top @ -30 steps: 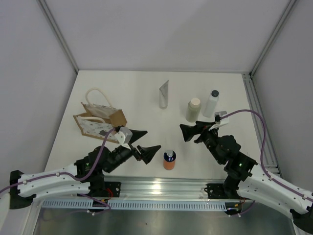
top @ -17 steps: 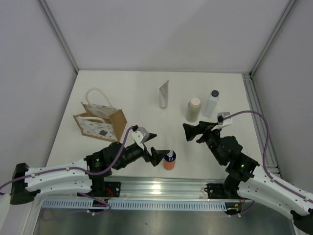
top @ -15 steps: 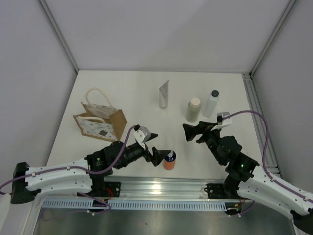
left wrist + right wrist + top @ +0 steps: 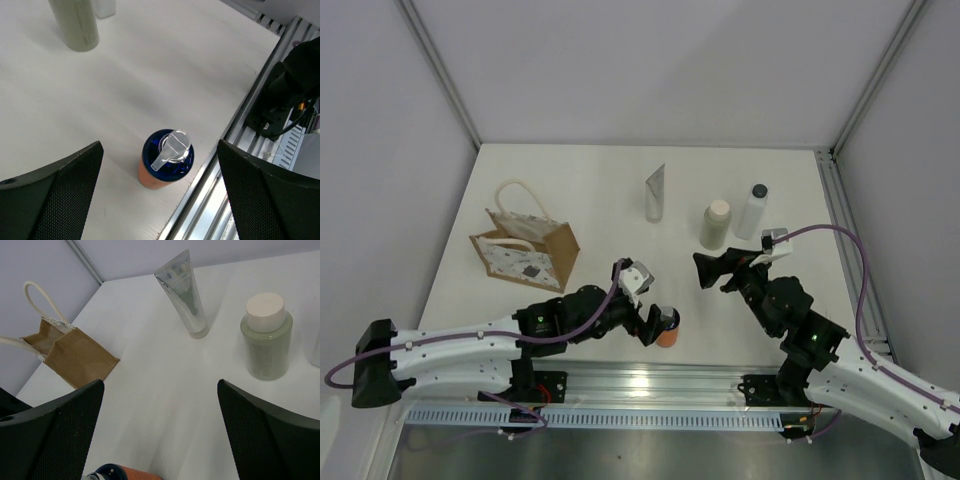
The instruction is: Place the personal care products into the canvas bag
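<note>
Left hand (image 4: 159, 146) released astride upright orange bottle (image 4: 166, 159), right hand (image 4: 704, 268) released before cream bottle (image 4: 715, 224), canvas bag (image 4: 525, 250) well apart

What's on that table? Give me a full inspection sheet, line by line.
Surface: white table, no spills seen.
Job's things: canvas bag upright at left; squeeze tube, cream bottle, translucent white bottle standing at back; orange bottle near front; none bagged.
Clutter: nothing seen.
Grippers: left gripper open, poised over orange bottle; right gripper open, empty.
Cables: purple cable looping beside right arm, clear of items.
Surroundings: grey walls, metal rail at near edge.
</note>
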